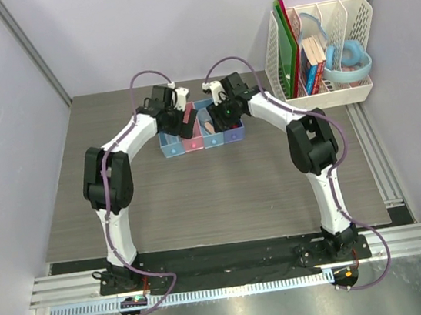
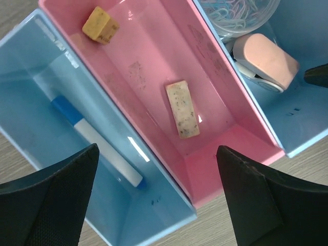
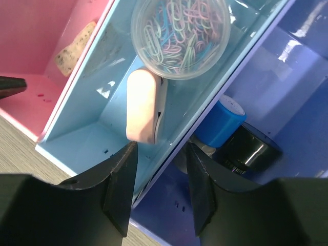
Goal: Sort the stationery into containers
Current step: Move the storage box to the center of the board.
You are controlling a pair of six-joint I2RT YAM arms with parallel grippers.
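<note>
Glossy translucent plastic forms the pink bin (its floor looks scuffed); the speckled eraser is matt, the desk matt wood-grain.

right gripper fingers slightly apart, nothing held; the wall between light-blue bin and violet bin shows in the gap. Light-blue: paper-clip tub, pink-white piece touching it. Violet: blue-capped cylinder beside black round piece. Pink bin: speckled beige eraser

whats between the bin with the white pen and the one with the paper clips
The pink bin, holding a yellow cube and a speckled beige eraser; the left wrist view shows it.
</note>
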